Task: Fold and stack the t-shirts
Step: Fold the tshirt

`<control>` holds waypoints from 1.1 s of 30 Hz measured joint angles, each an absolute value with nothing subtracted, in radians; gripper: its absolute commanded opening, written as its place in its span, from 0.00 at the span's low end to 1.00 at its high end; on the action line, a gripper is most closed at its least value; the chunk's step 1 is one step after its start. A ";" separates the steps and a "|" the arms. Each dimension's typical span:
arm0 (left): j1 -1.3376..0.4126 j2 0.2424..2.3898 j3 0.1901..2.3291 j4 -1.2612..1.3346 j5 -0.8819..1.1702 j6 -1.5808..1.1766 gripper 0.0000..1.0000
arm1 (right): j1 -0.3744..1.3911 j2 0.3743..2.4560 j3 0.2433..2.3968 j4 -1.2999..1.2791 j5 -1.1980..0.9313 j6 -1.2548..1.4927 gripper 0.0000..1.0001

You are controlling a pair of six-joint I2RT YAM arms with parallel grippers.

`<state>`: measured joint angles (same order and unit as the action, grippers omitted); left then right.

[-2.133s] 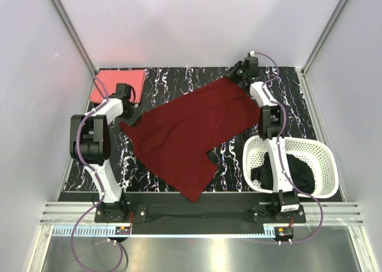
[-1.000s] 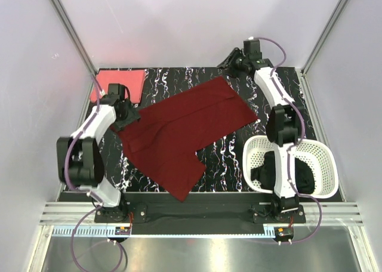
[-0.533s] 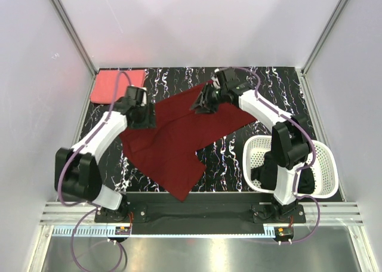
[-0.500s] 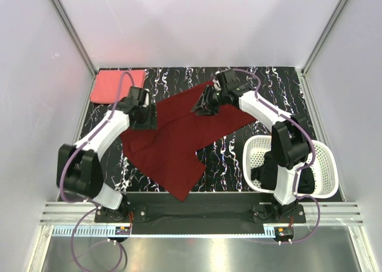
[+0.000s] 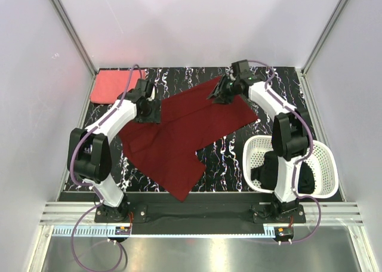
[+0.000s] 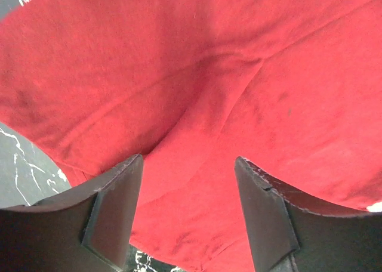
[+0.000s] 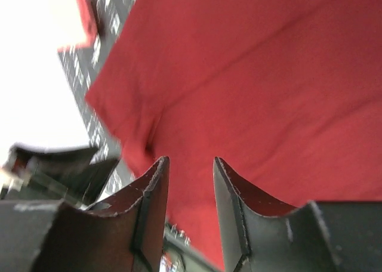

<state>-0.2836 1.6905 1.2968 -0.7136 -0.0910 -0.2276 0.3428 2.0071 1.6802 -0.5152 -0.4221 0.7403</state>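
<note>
The dark maroon t-shirt (image 5: 185, 129) lies spread and skewed across the black marbled table (image 5: 286, 99), one sleeve pointing at the near edge. My left gripper (image 5: 149, 108) hovers over its far left edge. In the left wrist view it (image 6: 190, 215) is open, with mostly creased maroon cloth (image 6: 209, 75) under the fingers (image 6: 113, 212). My right gripper (image 5: 219, 93) hangs over the shirt's far corner. In its wrist view it (image 7: 190, 160) is open, with maroon cloth (image 7: 268, 75) beyond the gap. The coral pink t-shirt (image 5: 113, 86) lies folded at the back left. The black t-shirt (image 5: 286, 170) sits in the basket.
The white lattice basket (image 5: 325, 164) stands at the near right, beside the right arm's base. Grey walls close in the table on the left, back and right. Bare marbled surface shows at the back right and near left.
The right gripper swung in from the back edge over the shirt's middle, then drew back to its far corner. The left gripper moved right and back along the shirt's left edge.
</note>
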 measured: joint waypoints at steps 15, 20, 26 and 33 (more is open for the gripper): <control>-0.063 1.632 1.183 -0.701 -0.015 -0.442 0.69 | 0.193 2.244 1.953 -0.616 -0.313 0.679 0.54; 0.125 1.527 1.138 -0.654 0.040 -0.525 0.65 | 0.133 2.318 2.028 -0.636 -0.312 0.661 0.54; 0.213 1.428 1.034 -0.590 0.158 -0.596 0.70 | 0.123 2.333 2.016 -0.638 -0.336 0.662 0.52; -0.005 1.501 1.111 -0.628 0.136 -0.490 0.74 | 0.189 2.302 1.851 -0.613 -0.385 0.663 0.52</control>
